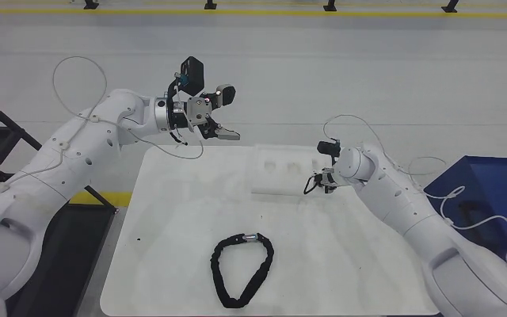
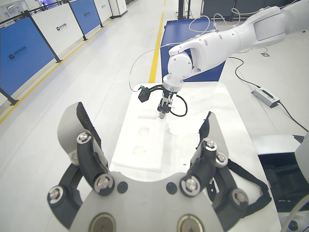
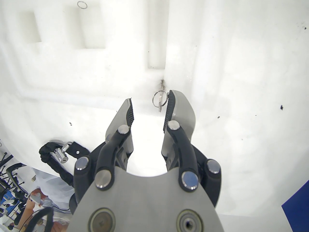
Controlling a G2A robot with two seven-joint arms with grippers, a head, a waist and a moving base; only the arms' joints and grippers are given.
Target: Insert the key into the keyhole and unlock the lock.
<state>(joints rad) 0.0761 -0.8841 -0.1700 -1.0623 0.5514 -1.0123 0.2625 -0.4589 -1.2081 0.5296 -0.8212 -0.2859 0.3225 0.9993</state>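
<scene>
**Table** (image 1: 174, 238): white, fills the lower centre of the top view.

**Foam tray** (image 1: 277, 178): white slab with shallow recesses, lying on the table's upper middle.

**Key** (image 3: 160, 102): small, metal, on a wire ring. It sits on the foam tray at the mouth of a narrow slot, under the right gripper. In the top view that spot is right of centre. It is too small to tell how it is tilted.

**Lock** (image 1: 249, 237): silver cylinder closing a black sleeved chain into a loop. It lies flat on the table in the lower centre of the top view, well apart from the key and from both grippers.

**Right gripper** (image 3: 150, 97): low over the foam tray, pointing down. Its fingers are partly open and stand on either side of the key. The ring is just beside one pad, and whether it touches cannot be told. Nothing is gripped.

**Left gripper** (image 2: 144, 111): held in the air at the upper left of the top view, off the table's far left corner. Its fingers are spread wide and hold nothing.

**Spare ring** (image 3: 82, 4): a loose wire ring at the edge of a square recess in the tray.
</scene>
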